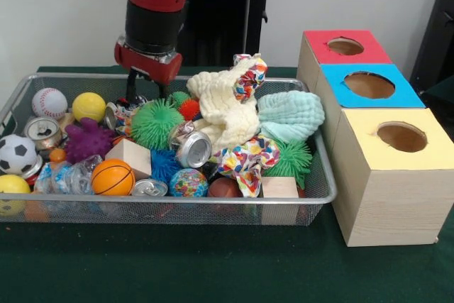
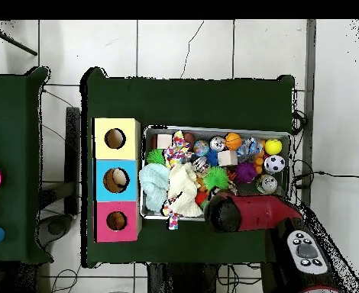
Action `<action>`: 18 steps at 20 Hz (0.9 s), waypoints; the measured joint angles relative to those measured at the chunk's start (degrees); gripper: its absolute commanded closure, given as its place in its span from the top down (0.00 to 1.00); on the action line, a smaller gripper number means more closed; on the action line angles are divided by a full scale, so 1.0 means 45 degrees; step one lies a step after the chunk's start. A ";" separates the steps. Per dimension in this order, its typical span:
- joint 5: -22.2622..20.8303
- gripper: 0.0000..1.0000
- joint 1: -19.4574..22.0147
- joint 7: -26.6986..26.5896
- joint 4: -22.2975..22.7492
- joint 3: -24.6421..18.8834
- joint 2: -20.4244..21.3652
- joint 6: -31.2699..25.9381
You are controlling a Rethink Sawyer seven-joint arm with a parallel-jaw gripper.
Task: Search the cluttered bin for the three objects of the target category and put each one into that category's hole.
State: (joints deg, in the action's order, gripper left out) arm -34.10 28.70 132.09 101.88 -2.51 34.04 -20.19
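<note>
The wire mesh bin (image 1: 177, 204) stands on the green table, piled with clutter; it also shows in the overhead view (image 2: 213, 128). My gripper (image 1: 147, 89) hangs from the red arm (image 2: 251, 212) at the bin's far side, just behind a green spiky ball (image 1: 157, 122). Its two dark fingers (image 1: 132, 83) stand apart, with nothing between them. The red-topped box (image 1: 319, 46) with its round hole (image 1: 345, 46) is the farthest of three boxes right of the bin; it also shows in the overhead view (image 2: 117, 221). No plush animal toy shows clearly; cloths and balls cover much of the bin.
A blue-topped box (image 1: 369, 85) and a yellow-topped box (image 1: 401, 136) stand in front of the red one. The bin holds a cream cloth (image 1: 223, 108), a mint cloth (image 1: 291, 115), a can (image 1: 193, 148), a basketball (image 1: 112, 177), a baseball (image 1: 50, 102) and a purple spiky ball (image 1: 89, 140).
</note>
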 measured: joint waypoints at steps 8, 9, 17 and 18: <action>0.2019 1.00 0.1688 0.0000 0.0984 -0.0878 0.1764 -0.2211; 0.2246 1.00 0.1891 0.0000 0.1131 -0.1031 0.2029 -0.2485; 0.2669 1.00 0.2658 0.0000 0.1529 -0.1802 0.2507 -0.2466; 0.2666 1.00 0.2674 0.0000 0.1529 -0.1841 0.2459 -0.2374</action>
State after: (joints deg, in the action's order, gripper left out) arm -22.11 40.74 132.09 108.76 -10.79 45.10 -30.87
